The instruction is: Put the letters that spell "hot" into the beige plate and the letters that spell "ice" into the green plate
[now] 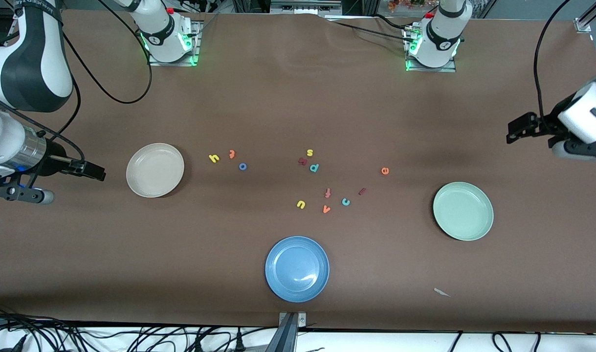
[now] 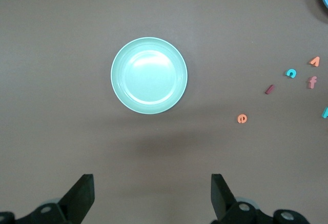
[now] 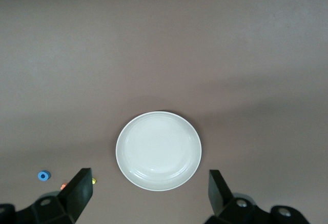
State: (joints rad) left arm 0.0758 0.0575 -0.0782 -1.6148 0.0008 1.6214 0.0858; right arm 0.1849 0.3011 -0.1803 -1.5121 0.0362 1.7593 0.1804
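Both plates sit empty because left gripper and right gripper hover wide open, letters untouched

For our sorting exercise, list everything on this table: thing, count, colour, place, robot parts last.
Round shallow plates: 3; beige plate toward the right arm's end, green plate toward the left arm's end, blue plate nearest the front camera.
Small foam letters: 12, on the brown table between the plates; yellow h, orange t, blue o near the beige plate; orange e, dark red i, teal c nearer the green.
Grippers: 2, black, open; left gripper, right gripper, waiting at their ends.
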